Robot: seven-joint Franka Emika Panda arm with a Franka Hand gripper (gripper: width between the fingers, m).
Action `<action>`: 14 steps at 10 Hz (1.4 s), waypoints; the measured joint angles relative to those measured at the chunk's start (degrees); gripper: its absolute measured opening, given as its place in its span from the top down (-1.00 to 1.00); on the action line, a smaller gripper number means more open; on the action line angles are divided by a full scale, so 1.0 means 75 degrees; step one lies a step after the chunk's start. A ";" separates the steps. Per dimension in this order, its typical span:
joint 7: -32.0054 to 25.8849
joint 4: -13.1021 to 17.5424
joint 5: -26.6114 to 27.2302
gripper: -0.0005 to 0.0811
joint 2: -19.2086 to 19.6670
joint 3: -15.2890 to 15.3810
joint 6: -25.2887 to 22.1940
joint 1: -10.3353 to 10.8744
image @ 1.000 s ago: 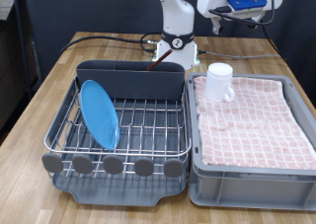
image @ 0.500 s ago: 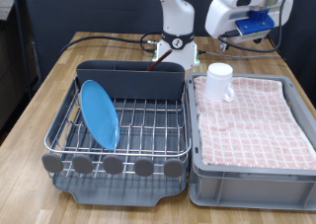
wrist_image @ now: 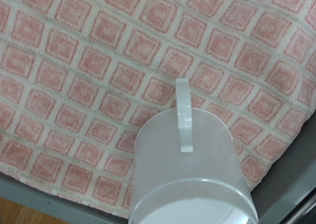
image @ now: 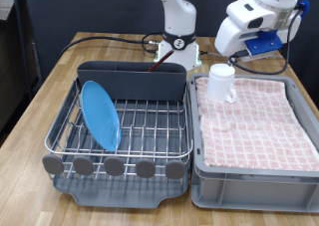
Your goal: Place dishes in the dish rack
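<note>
The white mug [image: 221, 82] stands on the checked cloth in the grey crate [image: 299, 171], at the exterior view's right. My gripper [image: 237, 53] hangs just above and behind it, not touching it. The wrist view looks down on the mug [wrist_image: 193, 180] with its handle over the cloth; no fingers show there. The light-blue plate [image: 100, 113] stands on edge in the silver wire dish rack [image: 140, 136]. A slim reddish tip [image: 154, 69], perhaps the spoon, shows at the rim of the dark cutlery bin [image: 135, 80].
The rack and the crate sit side by side on a wooden table [image: 55, 72]. The robot's base [image: 179, 42] and black cables [image: 100, 39] are behind the rack. The checked cloth [image: 259, 121] covers the crate's floor.
The arm has come down from the exterior view's top right towards the mug. Plate, mug and rack have not moved.
</note>
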 joint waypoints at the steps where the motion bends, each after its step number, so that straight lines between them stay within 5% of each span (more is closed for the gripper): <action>1: 0.0000 -0.0067 -0.0028 -0.98 0.0057 0.0013 0.0082 0.0000; 14: -0.0033 -0.0107 -0.0296 -0.98 0.0562 0.0082 0.0291 -0.0002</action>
